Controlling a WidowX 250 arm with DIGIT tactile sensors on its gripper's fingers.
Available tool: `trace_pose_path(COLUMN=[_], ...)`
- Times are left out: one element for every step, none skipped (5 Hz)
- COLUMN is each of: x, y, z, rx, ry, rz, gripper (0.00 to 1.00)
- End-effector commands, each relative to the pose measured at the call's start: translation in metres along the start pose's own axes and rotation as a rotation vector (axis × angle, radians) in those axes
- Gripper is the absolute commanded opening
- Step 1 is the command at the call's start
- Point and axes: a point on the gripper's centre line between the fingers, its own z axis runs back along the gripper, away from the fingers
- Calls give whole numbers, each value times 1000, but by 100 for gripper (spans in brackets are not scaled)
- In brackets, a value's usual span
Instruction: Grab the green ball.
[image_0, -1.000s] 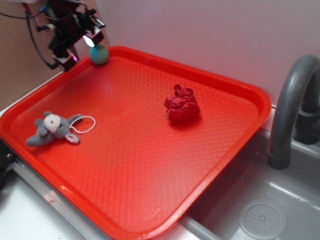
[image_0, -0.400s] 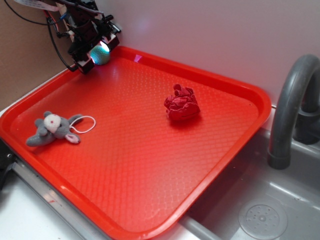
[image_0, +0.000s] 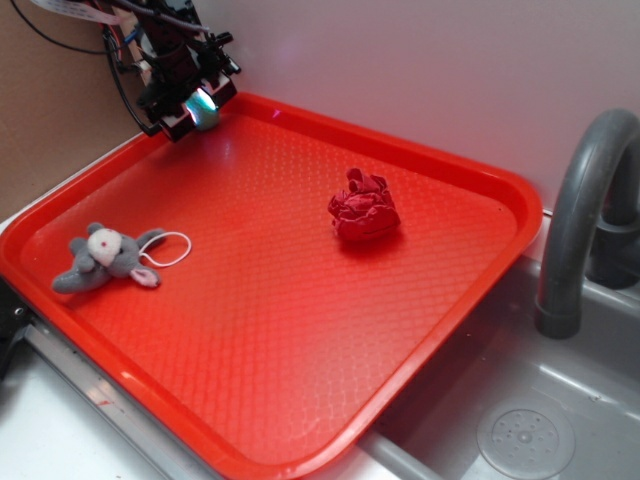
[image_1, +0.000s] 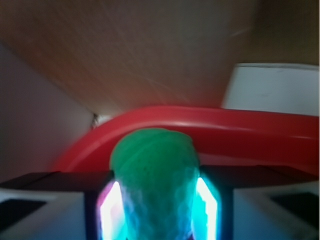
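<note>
The claw (image_0: 197, 103) sits at the far left corner of the red tray (image_0: 440, 300), clamped tight on the green ball (image_0: 205, 108). On the wrist view the green ball (image_1: 152, 185) fills the gap, pressed by a finger on each side, tray rim curving just behind it. Well apart, the grey plush mouse (image_0: 105, 258) lies near the left edge, and the crumpled dark red fabric wad (image_0: 364, 207) rests mid-tray. A grey faucet (image_0: 580, 220) stands over the sink on the right.

Black gripper (image_0: 195, 100), looping black cables, seemingly white-edged.
</note>
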Motion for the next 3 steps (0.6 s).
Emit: trace_pose_path(x=[-11,-12,-10], y=[22,39,48], z=[150,206,231], rx=[-210,-312,-439], ry=[175,184,213], rz=[-418,-651,-871], gripper=[0,0,0])
